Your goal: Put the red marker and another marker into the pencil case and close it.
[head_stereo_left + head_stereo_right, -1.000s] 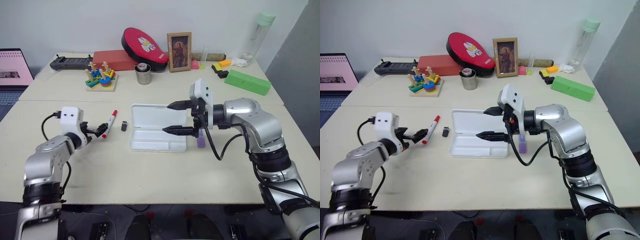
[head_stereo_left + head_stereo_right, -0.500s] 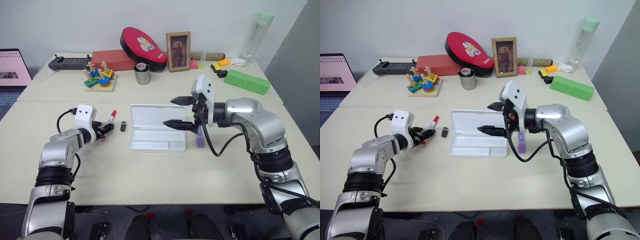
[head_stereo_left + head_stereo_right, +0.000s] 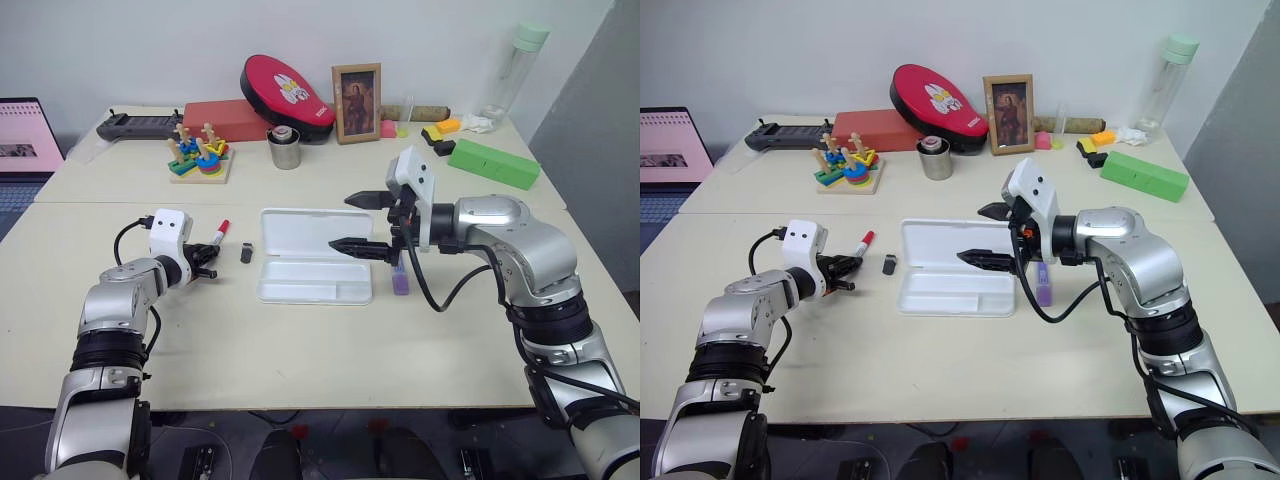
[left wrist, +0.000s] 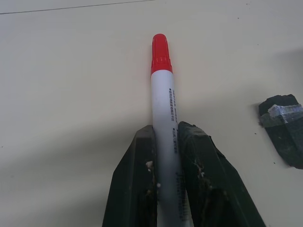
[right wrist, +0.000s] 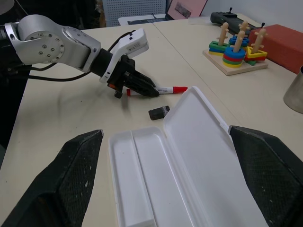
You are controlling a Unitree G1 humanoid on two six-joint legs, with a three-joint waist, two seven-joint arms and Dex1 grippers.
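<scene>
The red marker (image 4: 163, 94), white-barrelled with a red cap, lies on the table left of the pencil case. My left gripper (image 4: 165, 130) is shut on its barrel, cap pointing away from the fingers; it shows too in the left eye view (image 3: 208, 258). The white pencil case (image 3: 300, 232) lies open mid-table, tray and lid both bare. My right gripper (image 3: 340, 222) hangs open above its right end, holding nothing. The purple marker (image 3: 401, 278) lies on the table just right of the case, under my right wrist.
A small black object (image 3: 247, 253) lies between the red marker and the case. Along the back stand a ring-stacking toy (image 3: 203, 155), a metal cup (image 3: 285, 148), a picture frame (image 3: 358, 90), a green block (image 3: 494, 163) and a bottle (image 3: 520, 65). A laptop (image 3: 25, 135) sits far left.
My left gripper's fingers, open around the red marker a second ago, have closed on its barrel. The right gripper has stayed open over the case.
</scene>
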